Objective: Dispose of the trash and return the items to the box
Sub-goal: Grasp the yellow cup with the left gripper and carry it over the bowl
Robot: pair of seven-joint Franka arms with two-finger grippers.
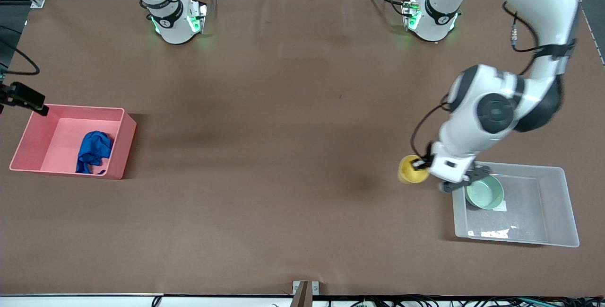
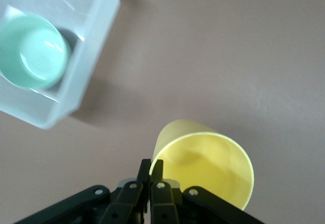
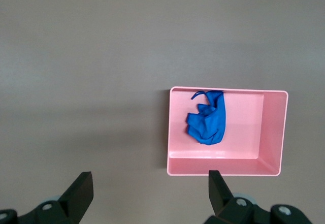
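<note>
1. The trash [image 1: 93, 151], a wad of blue soft material, is seen lying inside the pink bin [image 1: 28, 129] at the right arm's end of the table; the disposal part of the task is judged done.
2. The pale green bowl [image 1: 485, 192] is already seated on the floor of the clear box [image 1: 562, 212], in the corner toward the yellow cup [image 1: 410, 169], so one of the two items is judged returned.
3. The yellow cup is held up off the table by the left gripper [image 2: 151, 170], whose fingers are closed on the cup's rim, one inside and one outside the wall. The cup is carried over bare table just beside the box wall, not yet over the box.
4. The right gripper [image 3: 147, 193] is held high over the table near the pink bin, with its fingers spread apart and nothing between them; that arm is still moving.
5. What is left is judged to be little: the cup is to be carried over the box wall, lowered beside or into the bowl, and released.
</note>
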